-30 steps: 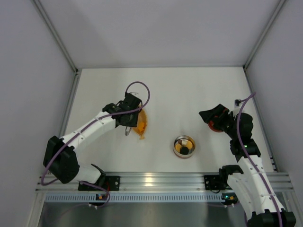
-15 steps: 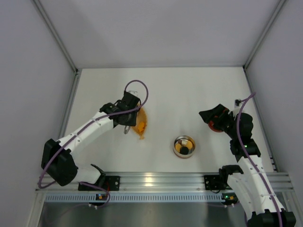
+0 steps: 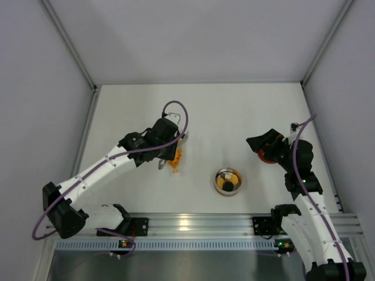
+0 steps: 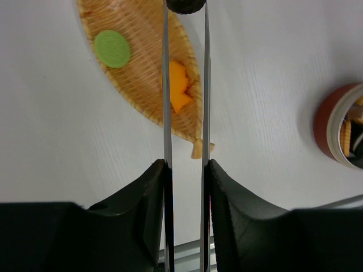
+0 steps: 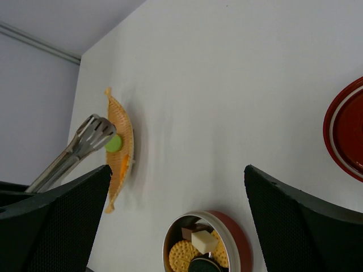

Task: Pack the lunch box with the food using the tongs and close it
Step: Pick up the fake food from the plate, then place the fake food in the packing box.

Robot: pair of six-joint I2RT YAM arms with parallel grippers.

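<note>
My left gripper (image 4: 184, 164) is shut on the tongs (image 4: 166, 113), squeezing their two slim arms close together. A dark round piece (image 4: 184, 4) sits between the tongs' tips at the top edge of the left wrist view. From above, the left gripper (image 3: 164, 146) hangs over an orange woven dish (image 3: 174, 159). The dish (image 4: 142, 96) holds a green disc (image 4: 112, 49) and an orange piece (image 4: 178, 85). The open lunch box (image 3: 227, 181) holds biscuits, a dark cookie and a pale cube (image 5: 203, 240). My right gripper (image 5: 177, 170) is open and empty, above the red lid (image 3: 268, 156).
The lid (image 5: 346, 130) lies flat on the table right of the lunch box (image 5: 170, 241). White walls close in the table on three sides. The aluminium rail (image 3: 193, 225) with both arm bases runs along the near edge.
The left arm has risen and moved slightly right, lifting the tongs higher over the woven dish, and its jaws squeezed the tongs tighter. The right arm has not moved.
</note>
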